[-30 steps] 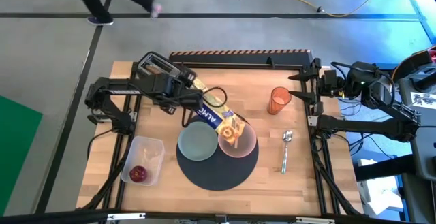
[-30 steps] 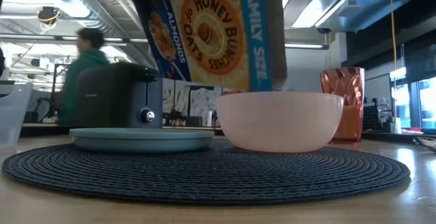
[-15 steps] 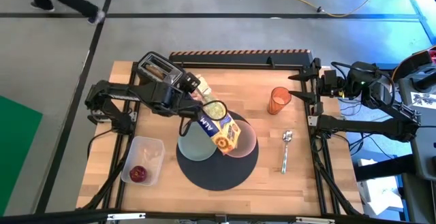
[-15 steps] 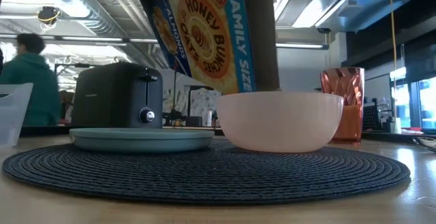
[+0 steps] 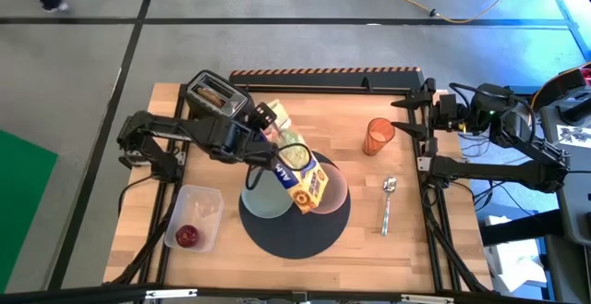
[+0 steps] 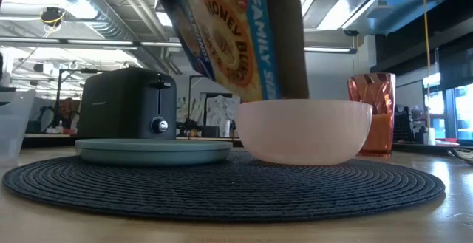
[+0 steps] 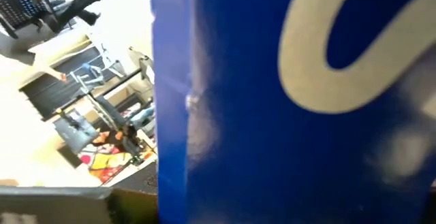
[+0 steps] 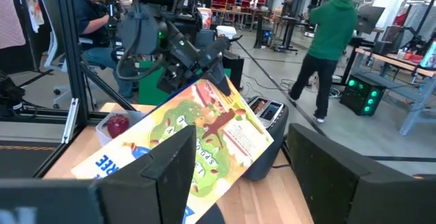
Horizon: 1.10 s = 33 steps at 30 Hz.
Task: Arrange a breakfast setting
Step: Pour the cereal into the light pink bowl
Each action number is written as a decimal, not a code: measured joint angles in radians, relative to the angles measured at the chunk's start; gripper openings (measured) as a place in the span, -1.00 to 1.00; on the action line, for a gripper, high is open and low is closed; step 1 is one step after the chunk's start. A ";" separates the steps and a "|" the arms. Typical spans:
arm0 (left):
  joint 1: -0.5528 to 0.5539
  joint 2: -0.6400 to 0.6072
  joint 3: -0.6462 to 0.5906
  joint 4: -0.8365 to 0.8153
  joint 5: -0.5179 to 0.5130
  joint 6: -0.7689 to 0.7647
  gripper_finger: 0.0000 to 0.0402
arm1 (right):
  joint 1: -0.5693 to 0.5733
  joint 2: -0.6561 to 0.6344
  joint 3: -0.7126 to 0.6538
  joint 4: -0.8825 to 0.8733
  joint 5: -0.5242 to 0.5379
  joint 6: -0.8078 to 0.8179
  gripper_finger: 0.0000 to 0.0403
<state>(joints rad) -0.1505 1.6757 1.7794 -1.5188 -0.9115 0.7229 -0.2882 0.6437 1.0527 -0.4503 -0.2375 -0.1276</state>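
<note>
while the left gripper [image 5: 270,130] stays clamped on a "honey bunches of oats, family size" cereal box [image 5: 301,172] tilted over the pink bowl [image 6: 304,131] on the mat [image 5: 294,235], the right gripper [image 5: 413,124] waits parted at the table's edge; a red fruit [image 5: 187,237] sits in the clear tub [image 5: 209,201].

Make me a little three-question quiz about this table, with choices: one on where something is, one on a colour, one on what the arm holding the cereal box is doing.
1. Where is the red fruit?
A. in the clear tub
B. on the plate
C. in the bowl

2. What colour is the cup?
A. green
B. orange
C. blue

3. How is the cereal box held?
A. flat on the mat
B. upright beside the toaster
C. tilted over the bowl by the left gripper

Answers:
1 A, the fruit sits inside the tub at the table's near left.
2 B, the cup by the spoon is orange.
3 C, the high view shows the box slanting down over the pink bowl.
</note>
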 joint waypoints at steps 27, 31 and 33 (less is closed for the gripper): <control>0.008 0.025 0.000 -0.008 -0.001 -0.069 -0.01 | 0.000 0.000 0.000 -0.002 -0.001 0.001 0.10; 0.008 0.025 0.000 -0.053 0.012 -0.097 -0.01 | 0.000 0.000 0.000 -0.002 -0.001 0.001 0.10; 0.008 0.025 0.000 -0.052 0.012 -0.105 -0.01 | 0.000 0.000 0.000 -0.002 -0.001 0.003 0.10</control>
<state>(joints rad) -0.1425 1.7008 1.7794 -1.5711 -0.8992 0.6179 -0.2880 0.6437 1.0527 -0.4519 -0.2386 -0.1250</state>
